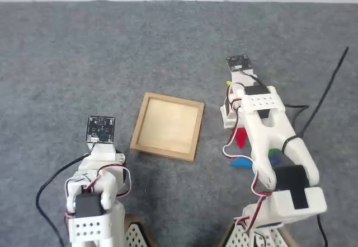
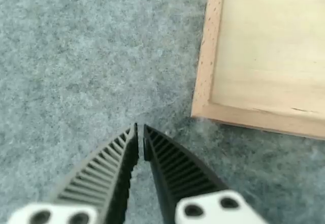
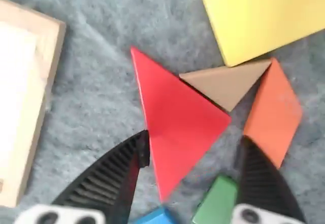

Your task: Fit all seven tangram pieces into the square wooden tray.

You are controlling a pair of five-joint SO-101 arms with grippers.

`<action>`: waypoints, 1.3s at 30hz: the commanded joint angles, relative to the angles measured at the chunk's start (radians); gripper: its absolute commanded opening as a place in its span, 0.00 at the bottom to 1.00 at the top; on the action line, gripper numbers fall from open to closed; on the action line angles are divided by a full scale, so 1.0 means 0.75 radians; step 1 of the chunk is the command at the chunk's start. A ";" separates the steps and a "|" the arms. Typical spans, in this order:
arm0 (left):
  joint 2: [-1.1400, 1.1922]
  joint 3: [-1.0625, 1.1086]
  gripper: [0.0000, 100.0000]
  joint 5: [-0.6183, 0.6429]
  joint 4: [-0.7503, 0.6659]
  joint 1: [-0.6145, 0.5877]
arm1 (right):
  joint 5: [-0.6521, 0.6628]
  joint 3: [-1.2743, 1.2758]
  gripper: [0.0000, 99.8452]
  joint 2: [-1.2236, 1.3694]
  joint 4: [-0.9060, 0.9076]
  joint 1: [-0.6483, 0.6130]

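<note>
The square wooden tray (image 1: 137,134) lies mid-table, and its floor shows bare wood. The tangram pieces are clustered to the right of it. My right gripper (image 3: 193,149) stands open low over the red triangle (image 3: 177,120), one finger on each side of it. Around the red triangle lie a brown triangle (image 3: 226,84), an orange parallelogram (image 3: 274,113), a large yellow piece (image 3: 259,16), a green piece (image 3: 218,203) and a blue piece (image 3: 155,218). My left gripper (image 2: 140,130) is shut, empty, over the carpet just off the tray's corner (image 2: 203,104).
Grey carpet covers the whole table. The right arm (image 1: 268,140) hides part of the piece cluster from above; red (image 1: 240,139), blue (image 1: 241,162) and green (image 1: 275,155) peek out beside it. Open carpet stretches behind the tray and to the far left.
</note>
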 commanded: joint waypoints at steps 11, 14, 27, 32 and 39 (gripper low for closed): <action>-0.025 -0.017 0.02 0.023 0.006 -0.006 | 0.239 -0.252 0.35 0.349 0.021 -0.001; -0.025 -0.017 0.02 0.023 0.006 -0.006 | 0.239 -0.266 0.34 0.349 0.083 -0.001; -0.025 -0.017 0.02 0.023 0.006 -0.006 | 0.213 -0.219 0.23 0.341 0.163 -0.048; -0.025 -0.017 0.02 0.023 0.006 -0.006 | 0.113 -0.200 0.23 0.318 0.136 -0.042; -0.025 -0.017 0.02 0.023 0.006 -0.006 | -0.014 0.051 0.31 -0.019 0.009 -0.028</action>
